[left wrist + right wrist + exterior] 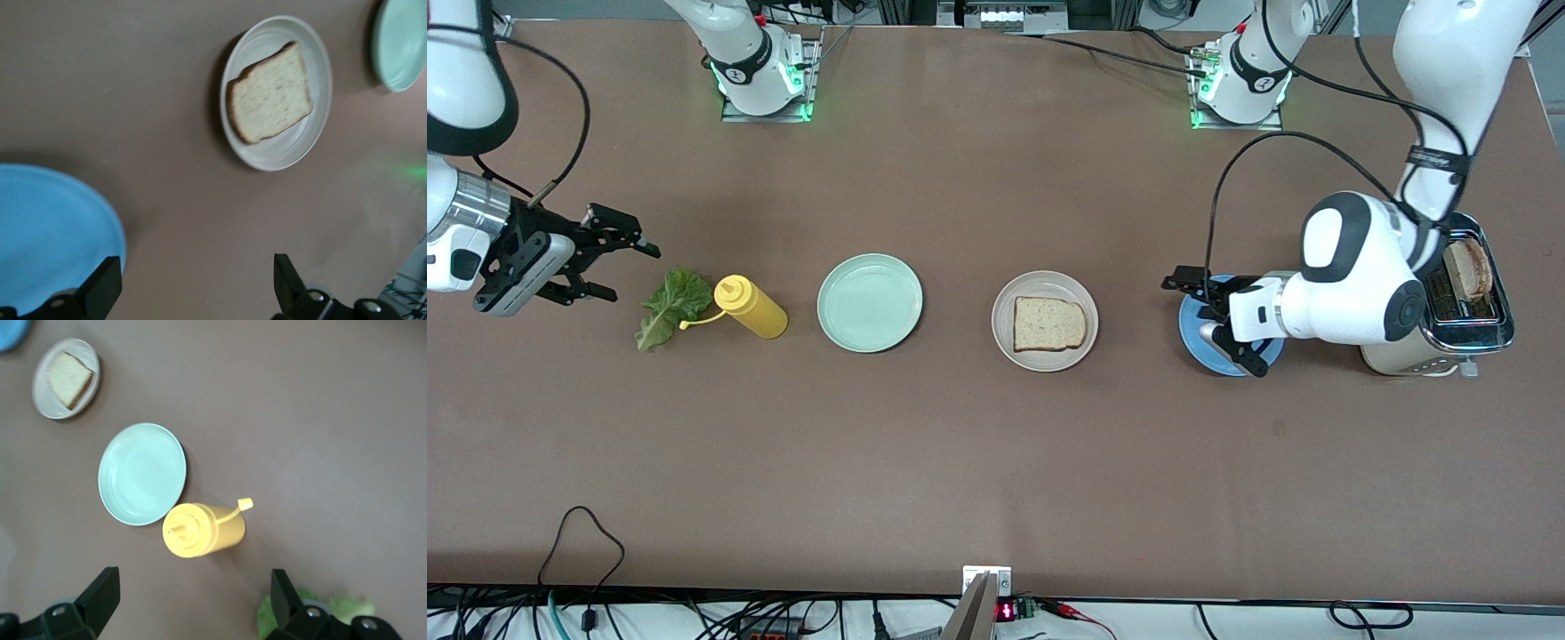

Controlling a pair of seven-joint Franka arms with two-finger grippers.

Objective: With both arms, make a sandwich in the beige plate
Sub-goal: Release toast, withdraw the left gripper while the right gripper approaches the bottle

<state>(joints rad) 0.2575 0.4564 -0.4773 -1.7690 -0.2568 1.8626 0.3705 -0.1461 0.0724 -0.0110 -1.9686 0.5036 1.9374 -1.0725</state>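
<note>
One square-ish bread slice (1049,324) is lying flat in the round beige plate (1007,342), its rounded end pointing toward the left arm's end of the table. The crinkled green lettuce leaf (667,307), light, limp and likely tearable, is lying beside the yellow squeeze bottle (751,307), its long axis slanting toward the front camera; gripping its edge seems best. The right gripper (623,262) is hovering near it, fingers apart. The left gripper (1214,324) is hanging, fingers spread, over the blue plate (1193,327).
</note>
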